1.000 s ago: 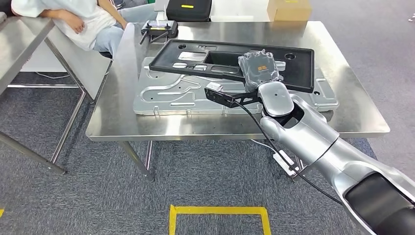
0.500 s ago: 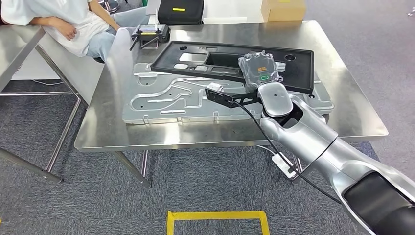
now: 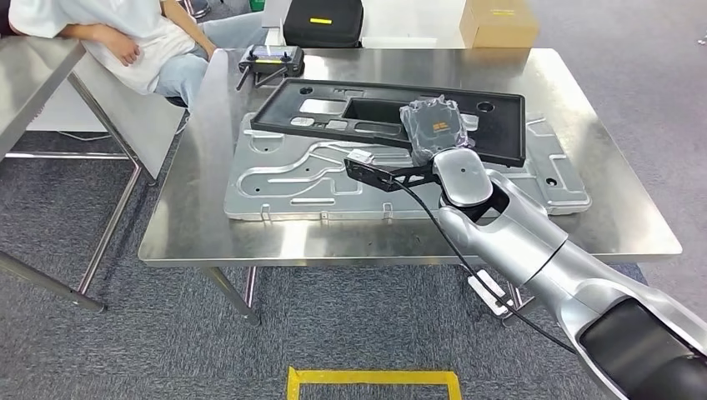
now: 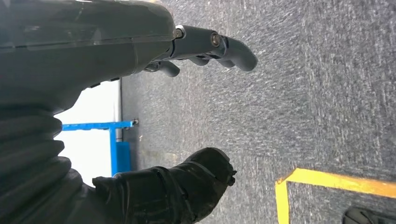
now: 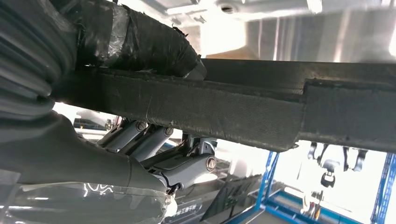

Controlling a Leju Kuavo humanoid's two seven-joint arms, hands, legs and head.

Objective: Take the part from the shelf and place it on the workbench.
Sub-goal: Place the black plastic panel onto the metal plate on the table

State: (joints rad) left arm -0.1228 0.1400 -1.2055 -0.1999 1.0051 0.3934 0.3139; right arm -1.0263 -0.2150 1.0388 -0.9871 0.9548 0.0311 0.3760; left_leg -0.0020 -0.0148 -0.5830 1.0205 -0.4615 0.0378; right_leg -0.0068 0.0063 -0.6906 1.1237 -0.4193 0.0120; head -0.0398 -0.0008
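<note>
Wrist cam catches the right robot hand [image 5: 154, 135] clamped on the black part's [image 3: 392, 117] edge above the counter [image 3: 208, 225]; left robot hand [image 4: 196, 107] hangs spread.

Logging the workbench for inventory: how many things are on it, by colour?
Black: 2, the panel held by the right hand, and the remote controller.
Silver: 1, the stamped metal sheet.
Total: 3.
</note>
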